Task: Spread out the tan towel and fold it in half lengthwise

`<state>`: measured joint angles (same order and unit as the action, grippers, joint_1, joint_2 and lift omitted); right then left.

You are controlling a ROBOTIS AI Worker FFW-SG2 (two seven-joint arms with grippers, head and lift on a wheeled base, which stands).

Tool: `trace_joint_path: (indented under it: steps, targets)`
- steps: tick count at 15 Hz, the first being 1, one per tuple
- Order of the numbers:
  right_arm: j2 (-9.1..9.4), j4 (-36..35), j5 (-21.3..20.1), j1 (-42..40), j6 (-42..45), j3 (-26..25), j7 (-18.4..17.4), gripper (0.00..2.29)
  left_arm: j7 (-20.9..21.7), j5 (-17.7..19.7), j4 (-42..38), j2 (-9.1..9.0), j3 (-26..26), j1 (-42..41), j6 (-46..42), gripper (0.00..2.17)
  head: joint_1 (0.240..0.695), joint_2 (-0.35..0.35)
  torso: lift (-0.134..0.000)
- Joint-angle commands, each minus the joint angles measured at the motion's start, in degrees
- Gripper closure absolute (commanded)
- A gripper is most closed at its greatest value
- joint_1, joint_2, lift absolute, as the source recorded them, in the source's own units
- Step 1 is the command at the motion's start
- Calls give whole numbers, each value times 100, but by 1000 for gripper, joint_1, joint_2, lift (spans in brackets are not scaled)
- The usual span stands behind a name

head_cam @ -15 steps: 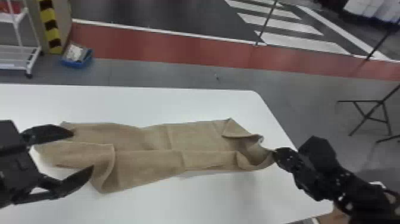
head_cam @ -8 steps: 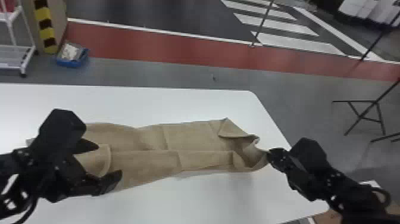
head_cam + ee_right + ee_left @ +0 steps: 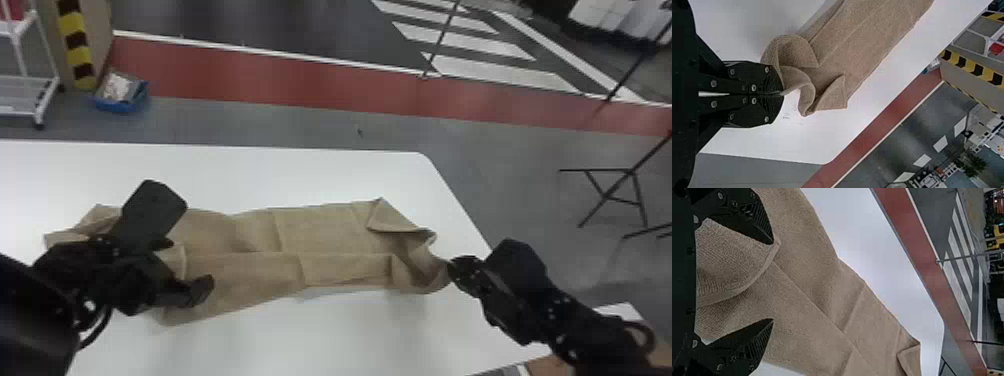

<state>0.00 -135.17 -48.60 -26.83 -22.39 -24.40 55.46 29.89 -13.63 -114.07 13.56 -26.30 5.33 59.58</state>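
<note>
Left tool (image 3: 189, 264), spread, had shifted rightward over towel (image 3: 330, 240); right tool (image 3: 451, 265) pinched its right end. Long axis ran left-right.

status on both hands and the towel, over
Left hand open over towel's left end; right hand shut on right-end edge. Towel bunched at right, corner folded over. Nothing seen blocking.

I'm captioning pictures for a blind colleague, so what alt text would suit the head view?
A tan towel lies rumpled across a white table, its right end pinched in the robot's right gripper. The left gripper, fingers apart, is at the towel's left part. Beyond are a gray floor, a red strip and white stripes.
</note>
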Motion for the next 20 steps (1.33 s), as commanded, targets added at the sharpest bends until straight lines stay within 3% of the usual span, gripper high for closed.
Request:
trace_joint_path:
  steps: [1, 5, 7, 10, 16, 18, 20]
  targets:
    - [5, 0, 9, -32, 28, -30, 0, 1332, -274, -122, 149, -20, -236, 56, -3, 215, 695, -350, -128]
    - [5, 9, 26, -68, 28, -48, 0, 1332, -1056, -729, 157, -64, -666, 38, 50, 218, 695, -350, -128]
    - [5, 17, 61, -76, 28, -109, -9, 1332, -1346, -878, 52, -2, -684, -14, 243, 218, 695, -350, -128]
    - [5, 44, 70, -68, 81, -127, -26, 1332, -1381, -1327, -54, 77, -736, -102, 437, 215, 695, -350, -128]
    - [5, 88, 70, -41, 81, -127, -35, 1332, -1495, -1573, -317, 156, -772, -208, 648, 218, 695, -350, -128]
    - [5, 88, 70, -68, 81, -144, -35, 1332, -1495, -1555, -493, 261, -534, -269, 736, 218, 695, -350, -128]
    - [5, 88, 79, -68, 81, -153, -35, 1332, -1486, -1537, -625, 499, -227, -419, 736, 218, 695, -327, -128]
